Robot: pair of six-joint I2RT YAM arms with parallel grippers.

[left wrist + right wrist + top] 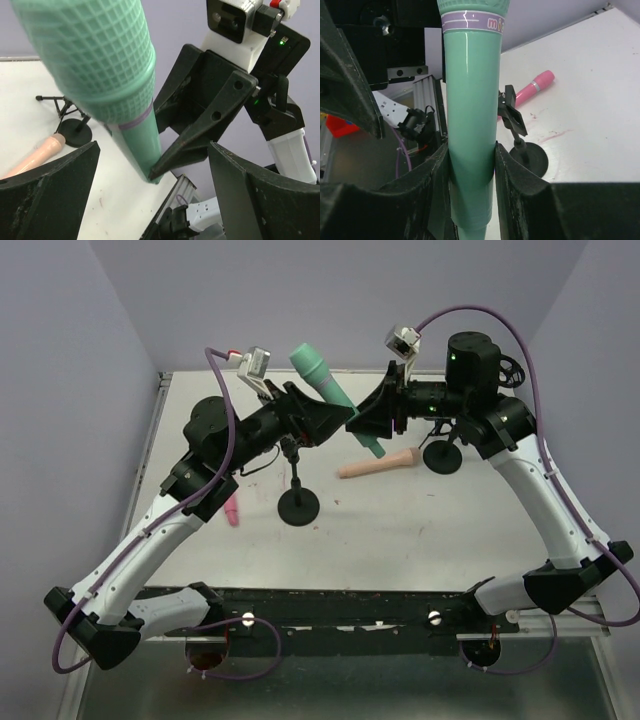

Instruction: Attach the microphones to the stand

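My right gripper (365, 418) is shut on the handle of the teal-green microphone (328, 388) and holds it tilted in the air, head to the far left. In the right wrist view the handle (472, 125) sits clamped between both fingers (427, 185). My left gripper (325, 420) is open and faces it. In the left wrist view the microphone (100, 75) hangs between its spread fingers (50, 200) without touching them. The peach-tan microphone (378, 466) and the pink microphone (232, 510) lie on the table. One stand (298, 502) with a clip (512, 115) stands below the grippers.
A second black stand (441, 455) stands under the right arm, also seen in the left wrist view (75, 132) beside the peach-tan microphone (35, 157). The pink microphone (535, 85) lies left of the clip stand. The white table (420, 540) ends at a metal rail at the front.
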